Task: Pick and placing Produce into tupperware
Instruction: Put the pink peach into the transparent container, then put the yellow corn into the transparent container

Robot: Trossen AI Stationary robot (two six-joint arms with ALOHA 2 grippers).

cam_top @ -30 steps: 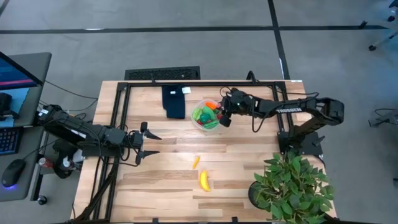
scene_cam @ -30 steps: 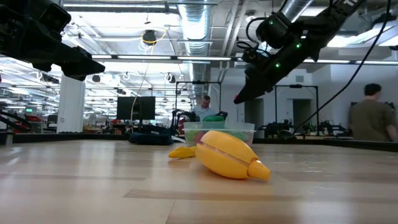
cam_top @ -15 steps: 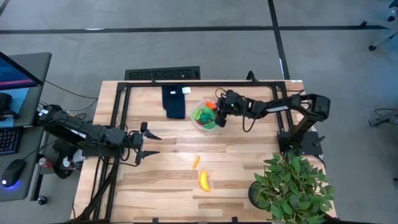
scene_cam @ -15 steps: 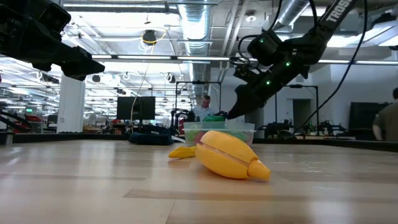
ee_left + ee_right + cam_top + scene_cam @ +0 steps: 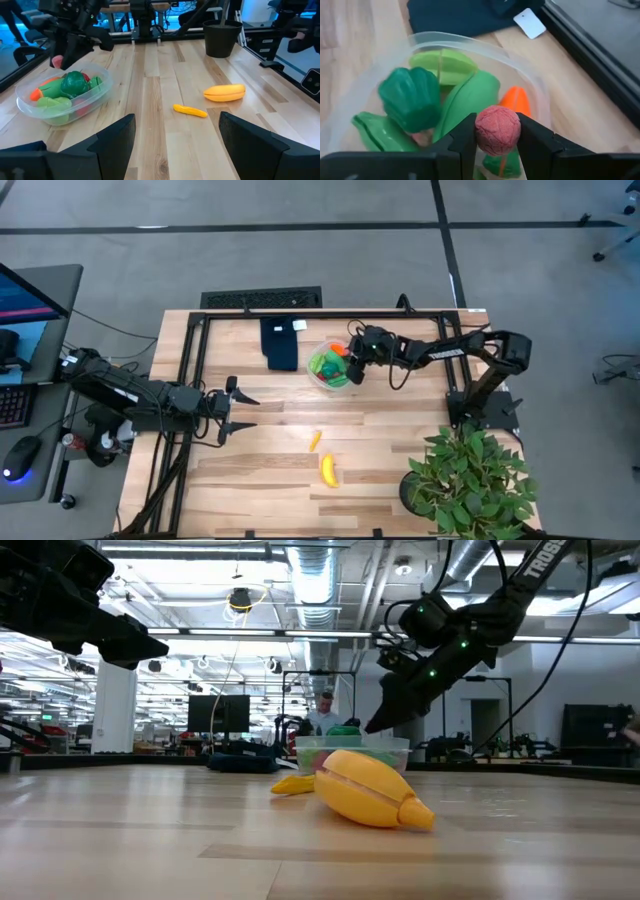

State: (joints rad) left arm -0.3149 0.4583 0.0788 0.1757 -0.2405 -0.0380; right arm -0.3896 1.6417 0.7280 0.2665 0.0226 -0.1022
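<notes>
Tupperware (image 5: 331,368) stands near the far edge of the table, just beside a dark blue cloth (image 5: 280,343), and it is already well filled. Inside it I see several green pieces (image 5: 465,102), among them a dark green pepper (image 5: 412,100), and an orange carrot (image 5: 516,101) against the wall of the bowl.

Right gripper (image 5: 497,135) hangs over the rim of the tupperware, on the side away from the cloth. Its fingers are nearly closed and they pinch a small round red fruit (image 5: 497,130), which I take for a strawberry. The fruit is above the green pieces and does not touch them, so it is not yet dropped.

Left gripper (image 5: 238,410) waits well apart from the tupperware, at the left side of the table, about midway between the far and near edges. Its fingers are spread wide and they hold nothing.

Two pieces lie on the bare wood, well apart from the tupperware, toward the near edge of the table: a yellow banana (image 5: 328,470) and a smaller yellow-orange piece (image 5: 315,441) between the banana and the tupperware. I cannot tell what this small one is.

So I judge most of the work is done. What is left is to release the red fruit into the tupperware, then to fetch these two pieces. A potted plant (image 5: 468,480) stands at the near right corner and is not part of the job.
</notes>
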